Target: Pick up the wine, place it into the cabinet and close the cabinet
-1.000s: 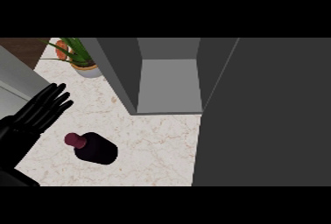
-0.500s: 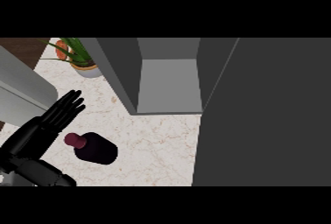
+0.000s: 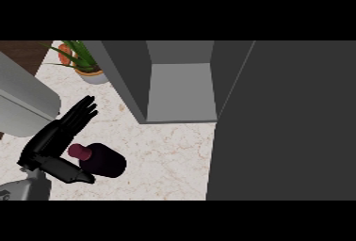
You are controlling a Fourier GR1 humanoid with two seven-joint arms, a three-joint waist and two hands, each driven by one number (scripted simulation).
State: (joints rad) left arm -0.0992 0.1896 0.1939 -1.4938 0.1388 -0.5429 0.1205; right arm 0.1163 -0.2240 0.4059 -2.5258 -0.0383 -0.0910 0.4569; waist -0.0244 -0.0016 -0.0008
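The wine bottle [image 3: 106, 161] is dark maroon and stands on the marble counter [image 3: 167, 160] at lower left, its cap [image 3: 78, 151] turned to the left. My left hand [image 3: 52, 139] comes in from the lower left and lies right beside the cap. Its fingers [image 3: 82, 113] are straight and point up and to the right, and its thumb [image 3: 71, 173] reaches out below the bottle's neck. Nothing is curled round the bottle. The grey cabinet [image 3: 181, 92] stands open beyond the bottle. My right hand does not show.
The cabinet's dark door [image 3: 285, 122] stands open and fills the view's right side. A potted plant [image 3: 84, 70] sits at the back left. A large grey rounded shape [image 3: 21, 106] juts in from the left edge.
My left hand has moved right and down until it sits against the bottle's cap side. More of the grey shape at the left edge shows now. The bottle has not moved.
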